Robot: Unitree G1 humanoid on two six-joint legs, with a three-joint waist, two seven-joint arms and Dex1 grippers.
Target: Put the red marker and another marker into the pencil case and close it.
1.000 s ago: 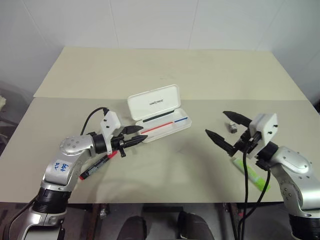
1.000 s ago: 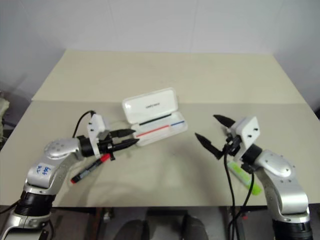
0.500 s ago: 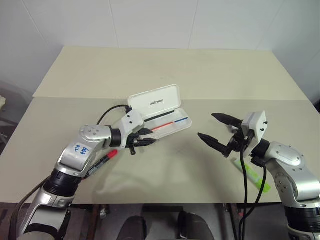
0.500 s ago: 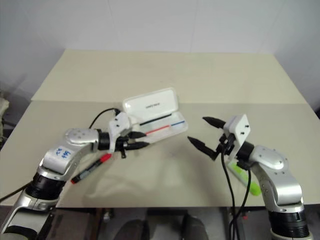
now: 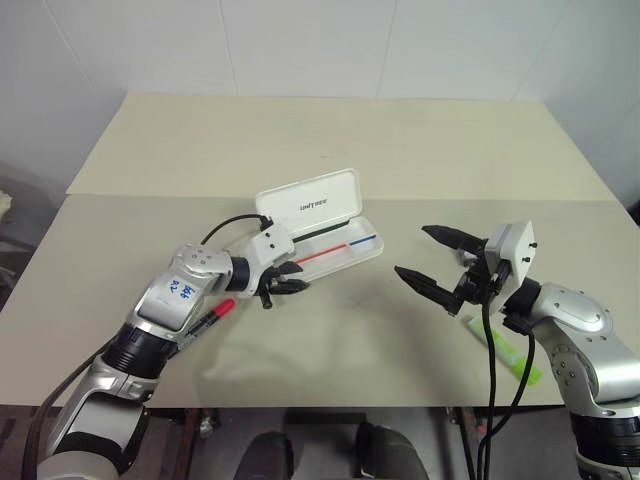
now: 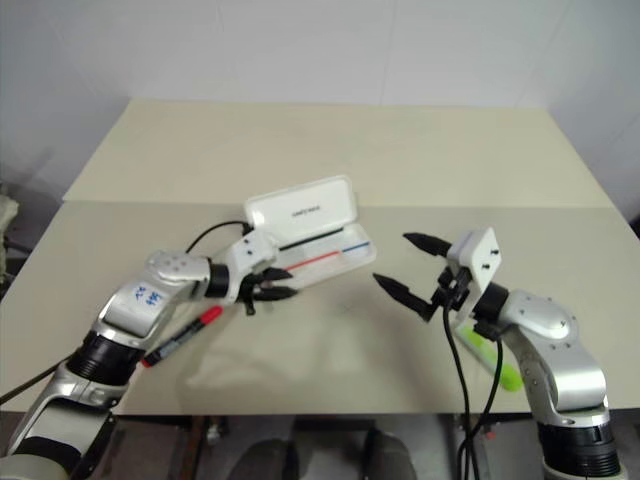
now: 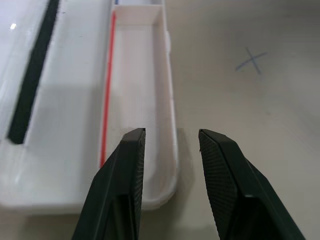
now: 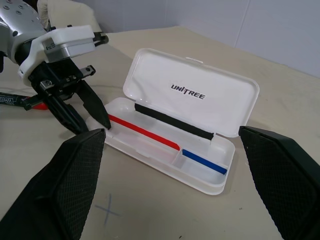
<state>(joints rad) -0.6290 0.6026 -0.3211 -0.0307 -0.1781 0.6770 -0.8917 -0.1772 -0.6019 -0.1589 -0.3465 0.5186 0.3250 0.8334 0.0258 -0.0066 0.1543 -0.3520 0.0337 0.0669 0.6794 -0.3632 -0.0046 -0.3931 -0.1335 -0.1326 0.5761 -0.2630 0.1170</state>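
Observation:
The white pencil case [image 5: 341, 251] lies open mid-table, its lid [image 8: 190, 95] standing up at the back and a red-and-blue stripe inside. My left gripper [image 5: 298, 277] is open and empty at the case's left end; in the left wrist view its fingers [image 7: 131, 165] straddle the tray's front wall. The red marker [image 5: 203, 322] lies on the table, partly under my left forearm. A lime-green marker [image 5: 505, 351] lies at the front right, beneath my right arm. My right gripper [image 5: 412, 250] hovers wide open and empty, to the right of the case.
A pencilled cross [image 7: 251, 60] marks the tabletop in front of the case. A seam [image 5: 150, 195] joins the two table boards behind the case. The table's front edge [image 5: 330, 405] runs close under both arms.
My left gripper has moved right and down, tipping toward the case's left end, away from the red marker. My right gripper has turned slightly toward the case.

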